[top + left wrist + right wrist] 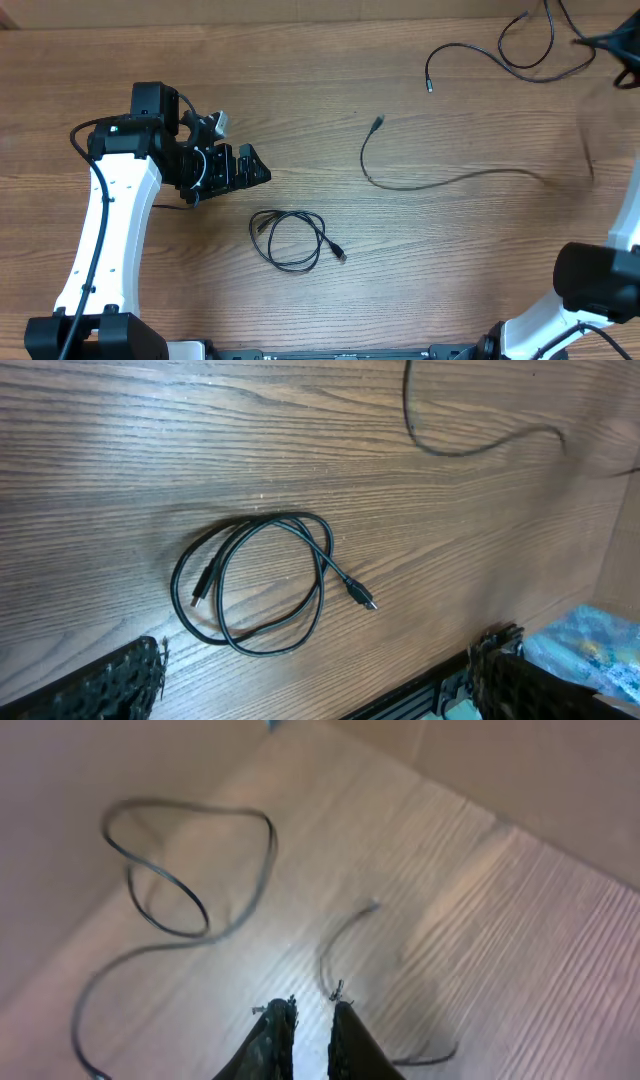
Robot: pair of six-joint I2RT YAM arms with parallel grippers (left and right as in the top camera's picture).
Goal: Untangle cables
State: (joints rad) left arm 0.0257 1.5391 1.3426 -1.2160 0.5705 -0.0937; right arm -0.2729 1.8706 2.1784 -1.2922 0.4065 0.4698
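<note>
Lower centre of the overhead view: coiled cable (322,585) is laid flat on the table (120,60) in a loose double loop. Both plug tips are seen, one along the loop's left side, one sticking out at its lower right.

Right of centre, middle cable (440,183) is stretched out: plug tip at the top, a hook-shaped bend below it, then a long shallow run toward the right edge.

At upper right, far cable (460,45) is laid with its tip at the left end and loops further right; its tail is carried off toward the top edge, close to the right gripper (312,1010). All three cables are seen apart from one another.

Up-left of the coil, the left gripper (255,168) is held with jaws spread wide and nothing between them. From the left wrist view the coil is framed between the two fingers, untouched.

At the upper right corner, the right gripper is raised above the table. Its fingers (275,1030) are nearly together, with a slim gap shown between them. A thin cable end is seen just beside the right fingertip. Whether it is pinched or only lying behind cannot be told, as the picture is blurred.
</note>
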